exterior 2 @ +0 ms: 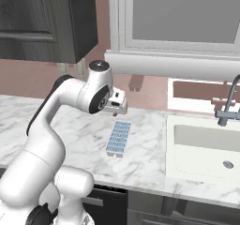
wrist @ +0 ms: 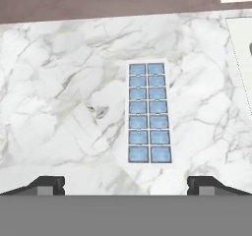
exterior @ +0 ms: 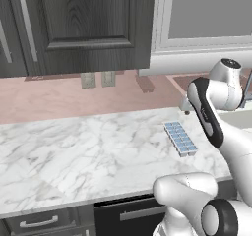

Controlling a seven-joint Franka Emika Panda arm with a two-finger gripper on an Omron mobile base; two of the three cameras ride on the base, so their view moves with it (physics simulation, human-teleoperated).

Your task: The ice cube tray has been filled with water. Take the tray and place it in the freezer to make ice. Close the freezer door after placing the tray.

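Lying ahead between spread fingers [wrist: 51, 183] (untouched): ice cube tray [wrist: 149, 112]

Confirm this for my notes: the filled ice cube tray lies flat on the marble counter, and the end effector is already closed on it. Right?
Not quite. The ice cube tray does lie flat on the marble counter, but the end effector is open and above it, not closed on it; the hand view shows its fingertips spread wide, clear of the tray.

white marble counter [exterior: 74, 151] – ice cube tray [exterior: 180, 138] lies flat on it (pale-blue cells)
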